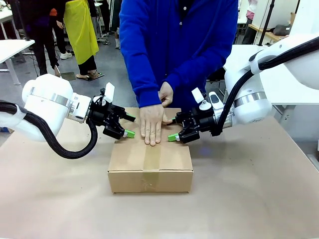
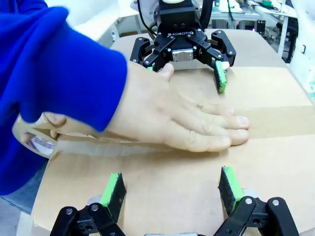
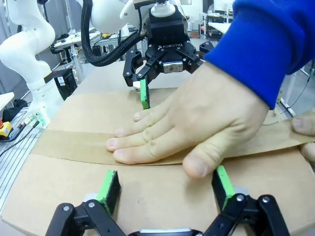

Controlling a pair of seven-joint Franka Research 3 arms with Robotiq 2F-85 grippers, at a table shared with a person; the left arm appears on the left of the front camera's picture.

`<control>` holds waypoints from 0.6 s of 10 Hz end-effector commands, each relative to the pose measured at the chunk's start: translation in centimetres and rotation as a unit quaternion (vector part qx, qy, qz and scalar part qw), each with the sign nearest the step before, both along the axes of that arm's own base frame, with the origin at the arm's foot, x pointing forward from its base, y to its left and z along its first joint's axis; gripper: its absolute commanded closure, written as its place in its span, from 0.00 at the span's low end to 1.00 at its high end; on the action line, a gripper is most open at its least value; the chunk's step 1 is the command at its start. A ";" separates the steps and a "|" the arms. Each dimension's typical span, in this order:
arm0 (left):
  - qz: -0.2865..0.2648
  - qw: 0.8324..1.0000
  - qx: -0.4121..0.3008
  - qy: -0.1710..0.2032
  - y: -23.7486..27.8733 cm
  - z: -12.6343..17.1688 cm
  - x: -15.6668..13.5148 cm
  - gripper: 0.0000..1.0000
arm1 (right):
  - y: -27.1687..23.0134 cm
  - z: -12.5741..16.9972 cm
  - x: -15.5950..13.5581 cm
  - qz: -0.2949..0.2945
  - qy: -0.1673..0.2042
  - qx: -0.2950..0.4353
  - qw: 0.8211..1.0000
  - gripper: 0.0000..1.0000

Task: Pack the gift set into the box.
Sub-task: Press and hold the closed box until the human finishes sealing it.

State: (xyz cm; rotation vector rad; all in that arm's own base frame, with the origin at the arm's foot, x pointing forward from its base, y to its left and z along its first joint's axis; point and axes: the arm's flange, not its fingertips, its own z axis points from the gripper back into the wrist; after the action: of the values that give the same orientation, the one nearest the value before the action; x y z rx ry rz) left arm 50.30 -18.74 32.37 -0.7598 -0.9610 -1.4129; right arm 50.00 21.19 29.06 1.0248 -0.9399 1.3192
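Two grippers face each other across the closed cardboard box (image 1: 150,167), one at each long side of its top. The left gripper (image 1: 125,126) has its fingers spread wide and holds nothing; its green pads (image 2: 112,189) hang just above the box top near the edge, and from the pictures I cannot tell if they touch the cardboard. The right gripper (image 1: 172,129) is also wide open and empty, with its pads (image 3: 109,185) low over the opposite edge of the top.

Between the two grippers a person's hand (image 1: 151,124) lies flat on the box, the palm down, pressing a strip of brown tape (image 1: 151,157) that runs along the seam of the flaps. In the left wrist view this hand (image 2: 179,115) is directly ahead of the left fingers, and the right gripper (image 2: 186,69) is beyond it. The person's other hand (image 1: 166,93) is behind the box and holds the tape roll (image 2: 30,138). The person's sleeve (image 1: 144,59) is blue.
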 end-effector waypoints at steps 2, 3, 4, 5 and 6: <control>0.002 1.000 -0.005 -0.006 0.0 -0.3 -0.2 0.00 | 0.0 -0.2 0.0 0.001 -0.006 0.000 1.000 0.00; 0.002 1.000 -0.005 -0.006 0.0 -0.3 -0.2 0.00 | 0.0 -0.2 0.0 0.001 -0.006 0.000 1.000 0.00; 0.002 1.000 -0.005 -0.006 0.0 -0.3 -0.2 0.00 | 0.0 -0.2 0.0 0.001 -0.006 0.000 1.000 0.00; 0.002 1.000 -0.005 -0.006 0.0 -0.3 -0.2 0.00 | 0.0 -0.2 0.0 0.001 -0.006 0.000 1.000 0.00; 0.002 1.000 -0.005 -0.006 0.0 -0.3 -0.2 0.00 | 0.0 -0.2 0.0 0.001 -0.006 0.000 1.000 0.00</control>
State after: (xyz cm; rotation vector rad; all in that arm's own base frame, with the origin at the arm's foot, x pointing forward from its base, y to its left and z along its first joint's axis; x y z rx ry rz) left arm 50.29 -18.74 32.36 -0.7599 -0.9609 -1.4130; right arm 49.98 21.19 29.02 1.0251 -0.9392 1.3188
